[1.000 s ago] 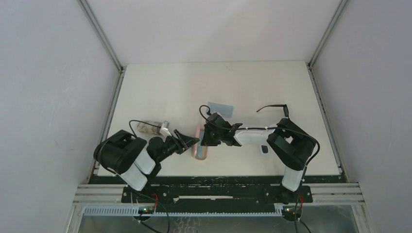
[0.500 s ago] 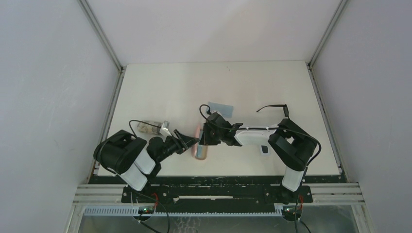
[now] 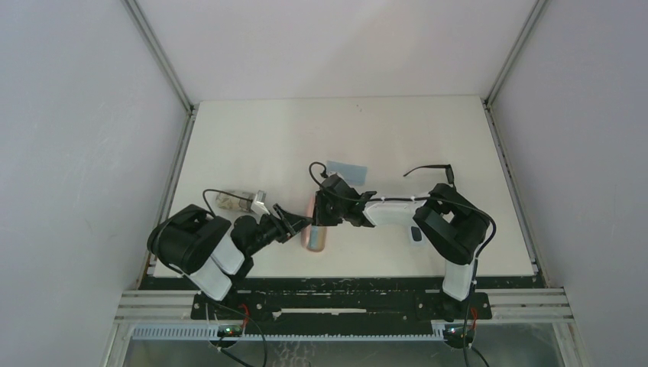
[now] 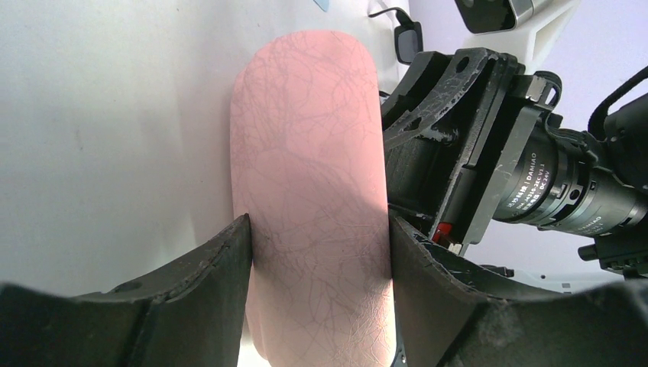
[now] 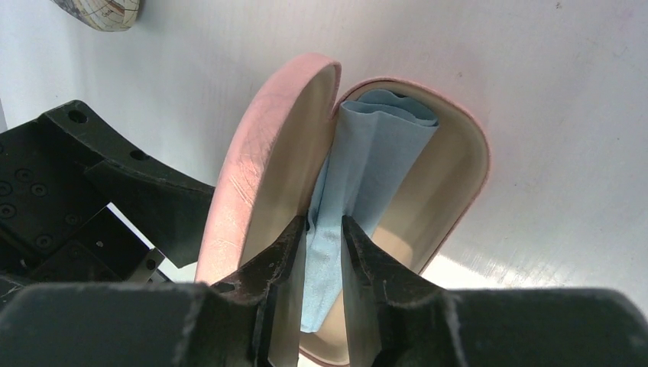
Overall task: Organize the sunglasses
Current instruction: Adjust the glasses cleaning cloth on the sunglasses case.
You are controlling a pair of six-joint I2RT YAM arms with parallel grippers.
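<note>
Your left gripper (image 4: 319, 222) clamps the pink oblong case (image 4: 306, 138) on the white table (image 3: 252, 145); your right gripper (image 5: 323, 227) pinches the folded light-blue cloth (image 5: 382, 145) inside

From my left wrist camera I see the left fingers (image 4: 200, 269) pressed against both long sides of the pink case (image 4: 309, 153), one finger on each flank at its nearer end. The case lies lengthwise straight ahead of the fingers on the white surface (image 4: 99, 115), its rounded far end well past the fingertips and fine creases running across its skin. Just right of the right-hand finger, hard up beside the case, I have the black bracket of the right arm (image 4: 458, 130), and a black cylinder with white lettering (image 4: 565, 187) sticks out farther right. Ahead and right of the fingers, one dark lens of the sunglasses (image 4: 409, 40) shows past the bracket, with a thin wire curling beside it.
</note>
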